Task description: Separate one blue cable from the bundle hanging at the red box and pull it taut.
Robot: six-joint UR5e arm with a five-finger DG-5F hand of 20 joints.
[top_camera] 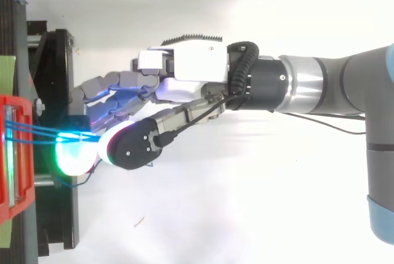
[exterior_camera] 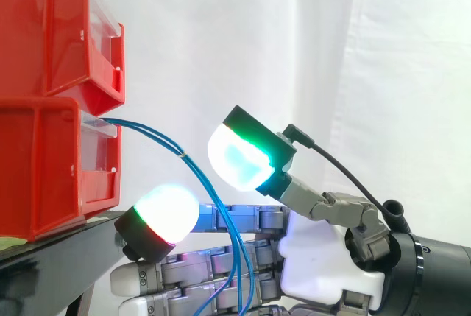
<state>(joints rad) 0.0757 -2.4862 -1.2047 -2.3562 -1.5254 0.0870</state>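
Note:
Three thin blue cables (exterior_camera: 165,141) leave the front of the lower red box (exterior_camera: 44,169) and arc right and down across my hand (exterior_camera: 316,257). My hand comes in from the right, low, with its fingers stretched towards the box. One glowing fingertip (exterior_camera: 165,213) rises just left of the cables, and the thumb pad (exterior_camera: 235,158) stands above and right of them, apart from it. Nothing is pinched, and the cables hang slack. From above, the blue cables (top_camera: 37,132) run from the red box (top_camera: 15,153) to the green-glowing fingertip (top_camera: 72,156) of my hand (top_camera: 191,64).
A second red bin (exterior_camera: 51,29) sits on top of the lower one. Both rest on a black stand (exterior_camera: 59,257), whose edge lies just under my fingertips. A white curtain (exterior_camera: 383,51) hangs behind.

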